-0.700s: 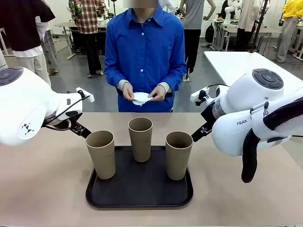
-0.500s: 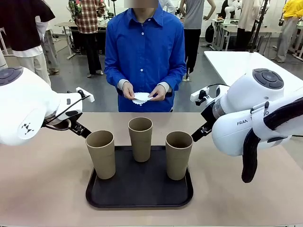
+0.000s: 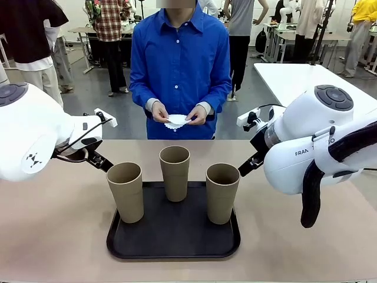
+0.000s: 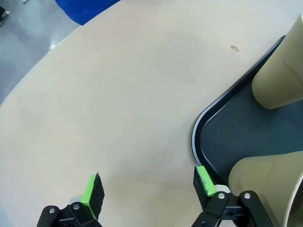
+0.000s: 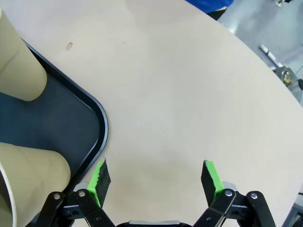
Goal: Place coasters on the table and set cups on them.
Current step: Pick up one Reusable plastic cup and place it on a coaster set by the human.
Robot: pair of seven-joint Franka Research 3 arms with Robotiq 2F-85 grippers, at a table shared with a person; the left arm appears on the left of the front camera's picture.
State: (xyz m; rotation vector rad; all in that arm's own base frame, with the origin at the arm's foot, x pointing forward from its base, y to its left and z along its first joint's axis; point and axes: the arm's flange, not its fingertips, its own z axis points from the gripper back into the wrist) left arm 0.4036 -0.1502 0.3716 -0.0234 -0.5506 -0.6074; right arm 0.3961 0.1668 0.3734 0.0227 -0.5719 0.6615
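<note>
3 cups [image 3: 175, 174] stand on the black tray [image 3: 177, 239] at lower centre of the front view. The coasters [image 3: 177, 121] are held by the person [image 3: 179, 65] at upper centre, beyond the table's [image 3: 53, 236] far edge. The left gripper [image 4: 147, 185] is spread, with 1 pad at the tray's rounded corner and bare tabletop open toward the upper left. The right gripper [image 5: 156, 175] is spread too, over bare table beside the tray rim at lower left.

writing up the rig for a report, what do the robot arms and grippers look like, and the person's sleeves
The left arm and right arm have rounded white shells; the right one carries black lettering and a thick black cable. The left gripper and right gripper are black, with bright green pads. The person's sleeves are long and bright blue.
</note>
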